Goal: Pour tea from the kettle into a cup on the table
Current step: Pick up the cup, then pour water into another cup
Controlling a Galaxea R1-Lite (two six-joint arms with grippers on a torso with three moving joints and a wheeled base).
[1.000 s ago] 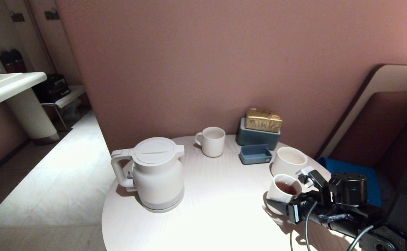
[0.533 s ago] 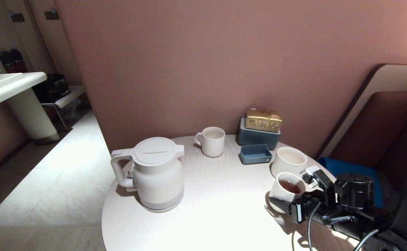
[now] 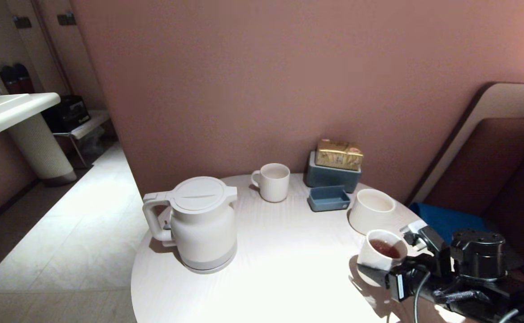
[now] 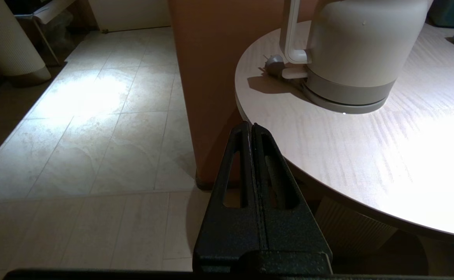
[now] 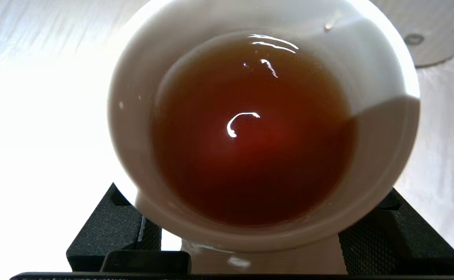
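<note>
At the lower right of the head view, our right tool [image 3: 390, 269] is closed around the cup [image 3: 382, 255], one finger on each side of its smooth wall, as the right wrist view shows. We hold it low by the bench [image 3: 280, 269] rim, and we cannot tell whether its foot touches the surface. The tea [image 5: 250, 132] fills it roughly halfway, so we judge the pouring done.

The cup looks small, light and rigid, with a smooth glazed wall that could slip. We would grip it across the middle of the body and keep it level, since the liquid will slosh with any jerk.

The kettle [image 3: 201, 224] stands upright at centre left of the head view, well apart from the cup. It is bulky and likely heavy if full; its loop handle is the place to take hold.

The wider cup [image 3: 372, 211] sits just above our cup, close by. Open bench lies toward the centre. The bench edge is right beside the tool.

Our left tool [image 4: 252, 134] is closed on nothing, off the bench over the floor.
</note>
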